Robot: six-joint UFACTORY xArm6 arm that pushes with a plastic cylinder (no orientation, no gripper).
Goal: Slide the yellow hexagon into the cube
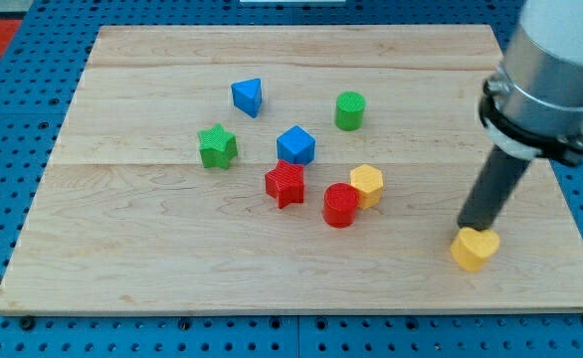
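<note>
The yellow hexagon (pixel 367 185) lies right of the board's middle, touching the red cylinder (pixel 340 205) at its lower left. The blue cube (pixel 295 145) sits up and to the left of the hexagon, with the red star (pixel 286 183) just below it. My tip (pixel 469 227) is far to the right of the hexagon, at the lower right of the board. It rests against the top edge of a yellow heart-shaped block (pixel 475 249).
A blue triangular block (pixel 248 96) lies at the upper middle, a green cylinder (pixel 349 110) to its right, and a green star (pixel 217 146) at the left. The wooden board (pixel 122 249) lies on a blue surface.
</note>
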